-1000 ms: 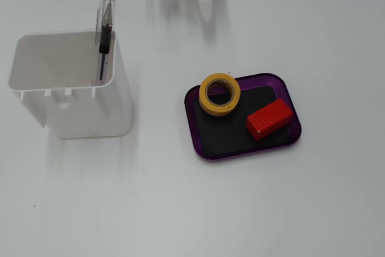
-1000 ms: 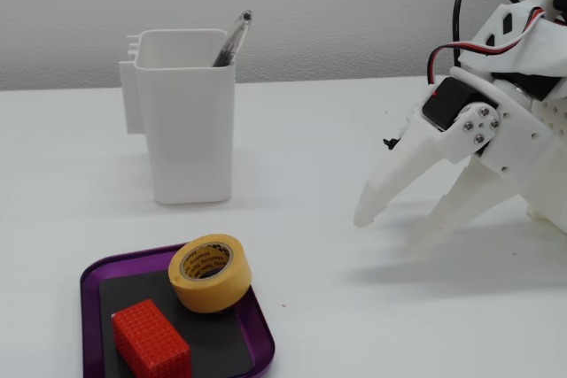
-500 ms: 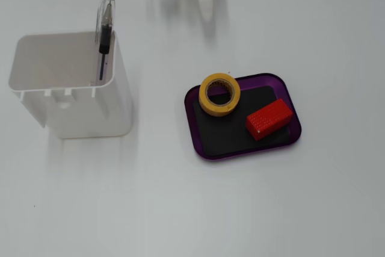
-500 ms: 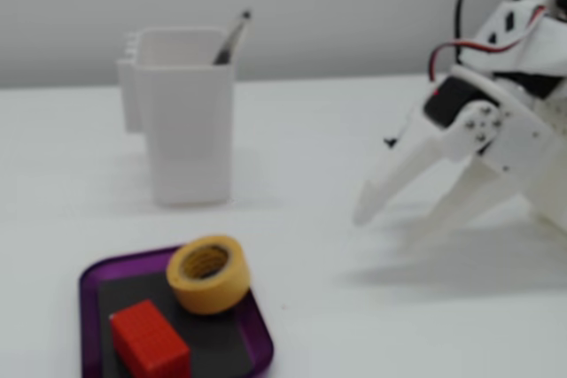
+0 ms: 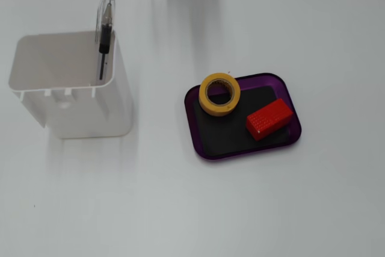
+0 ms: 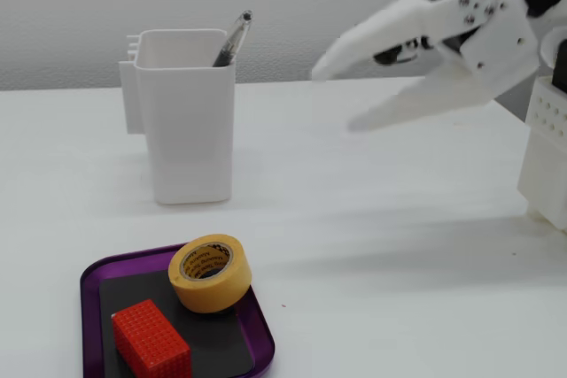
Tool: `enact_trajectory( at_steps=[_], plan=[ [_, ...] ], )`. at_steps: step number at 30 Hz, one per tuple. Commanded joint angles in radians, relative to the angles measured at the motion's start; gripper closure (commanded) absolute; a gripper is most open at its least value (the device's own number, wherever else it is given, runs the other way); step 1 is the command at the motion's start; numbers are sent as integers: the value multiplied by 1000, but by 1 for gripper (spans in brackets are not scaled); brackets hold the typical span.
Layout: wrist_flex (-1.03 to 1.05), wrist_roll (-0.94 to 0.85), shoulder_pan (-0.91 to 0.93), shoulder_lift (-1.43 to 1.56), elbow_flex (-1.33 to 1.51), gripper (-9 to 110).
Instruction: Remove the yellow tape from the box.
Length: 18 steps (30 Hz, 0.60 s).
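The yellow tape [image 5: 219,94] [image 6: 210,273] is a ring with a pale core, leaning on the back rim of the box [image 5: 293,138] [image 6: 89,276], a shallow purple tray with a black floor. A red block [image 5: 269,118] [image 6: 151,343] lies in the tray beside it. My white gripper [image 6: 338,95] shows only in a fixed view, raised high above the table at the upper right, its fingers spread open and empty, well away from the tape. The other fixed view does not show it.
A tall white container [image 5: 69,85] [image 6: 186,117] holds a pen [image 5: 105,31] [image 6: 231,39] and stands apart from the tray. The arm's white base [image 6: 545,152] sits at the right edge. Bare white table lies between the tray and the arm.
The gripper has lifted from near the table to high in the air and swung toward the container's side. It has left the top-down fixed view. Tape, block and tray have not moved.
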Motion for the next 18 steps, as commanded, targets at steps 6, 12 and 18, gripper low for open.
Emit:
enact_trajectory(
  at_steps=[6,12,18],
  plan=[
    [31,-161,-77,-798,-469,85],
    [153,-183,-118,-1269,-842,85],
    [189,-178,-117,-1557,-1077,85]
  ],
)
